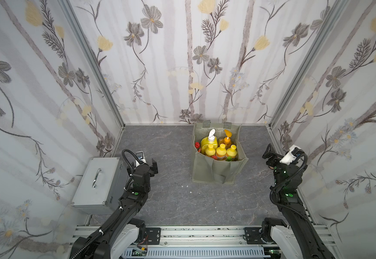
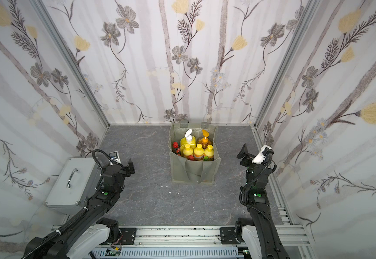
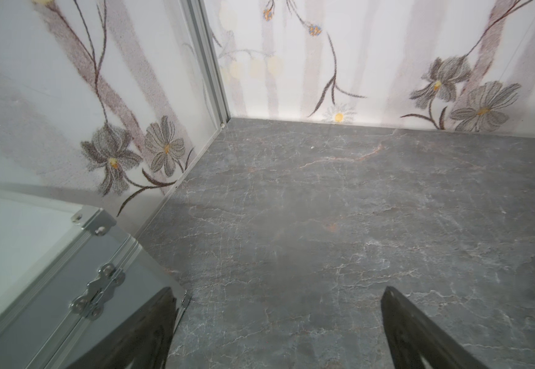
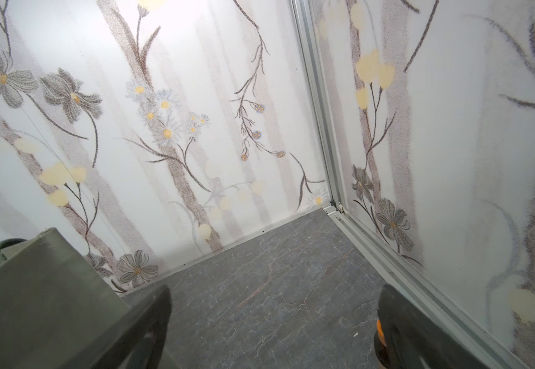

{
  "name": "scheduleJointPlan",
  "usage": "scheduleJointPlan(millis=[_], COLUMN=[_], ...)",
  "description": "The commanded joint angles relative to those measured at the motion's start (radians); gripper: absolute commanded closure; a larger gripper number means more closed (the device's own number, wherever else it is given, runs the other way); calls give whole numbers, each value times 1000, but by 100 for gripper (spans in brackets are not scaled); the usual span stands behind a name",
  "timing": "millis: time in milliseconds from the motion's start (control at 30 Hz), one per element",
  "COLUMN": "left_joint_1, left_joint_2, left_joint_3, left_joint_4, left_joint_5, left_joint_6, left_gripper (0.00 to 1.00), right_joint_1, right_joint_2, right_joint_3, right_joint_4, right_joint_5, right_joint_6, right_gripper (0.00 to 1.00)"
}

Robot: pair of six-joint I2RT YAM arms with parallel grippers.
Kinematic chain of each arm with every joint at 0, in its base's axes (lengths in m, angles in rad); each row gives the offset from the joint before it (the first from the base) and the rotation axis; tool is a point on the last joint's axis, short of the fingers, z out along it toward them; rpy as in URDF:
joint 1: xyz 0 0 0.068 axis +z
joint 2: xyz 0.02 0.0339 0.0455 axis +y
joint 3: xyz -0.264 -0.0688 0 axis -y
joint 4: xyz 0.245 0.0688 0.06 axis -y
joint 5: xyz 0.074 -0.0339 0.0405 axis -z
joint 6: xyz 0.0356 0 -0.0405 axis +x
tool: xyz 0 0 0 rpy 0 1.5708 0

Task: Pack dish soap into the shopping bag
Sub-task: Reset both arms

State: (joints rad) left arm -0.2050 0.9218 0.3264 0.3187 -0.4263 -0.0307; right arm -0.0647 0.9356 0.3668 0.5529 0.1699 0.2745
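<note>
Fingers (image 3: 151,329) apart; bottles (image 1: 220,149) only in both top views.

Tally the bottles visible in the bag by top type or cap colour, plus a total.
Pump bottles: 2
Yellow-capped bottles: 3
Red-capped bottles: 2
Green-capped bottles: 1
Total: 8 visible; the bag may hide more lower down.
</note>
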Motion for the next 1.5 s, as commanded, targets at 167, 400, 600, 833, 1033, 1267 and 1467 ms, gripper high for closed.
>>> scheduleJointPlan(millis=[167, 400, 600, 833, 1033, 1267, 1467], left_joint_1=[168, 191, 243, 245, 248, 212, 163], left_joint_2=[87, 282, 393, 640, 659, 651, 646], left_joint_3=[-112, -92, -84, -89, -96, -67, -34], left_joint_4=[282, 474, 609, 884, 914, 850, 775], left_joint_5=[165, 238, 303, 379, 380, 456, 388], left_joint_6=[-52, -59, -94, -48, -48, 28, 68], left_gripper=[0, 0, 0, 0, 0, 0, 0], right_joint_1=[-7, -15, -23, -29, -31, -31, -33], right_joint_2=[100, 271, 301, 272, 264, 333, 438], right_joint_3=[-229, -233, -278, -289, -259, -172, -197], right_joint_4=[582, 691, 831, 798, 710, 574, 696], right_joint_5=[-1, -41, -94, -72, -144, -292, -276], right_joint_6=[-126, -88, -95, -106, -123, -181, -167], right_gripper=[0, 0, 0, 0, 0, 0, 0])
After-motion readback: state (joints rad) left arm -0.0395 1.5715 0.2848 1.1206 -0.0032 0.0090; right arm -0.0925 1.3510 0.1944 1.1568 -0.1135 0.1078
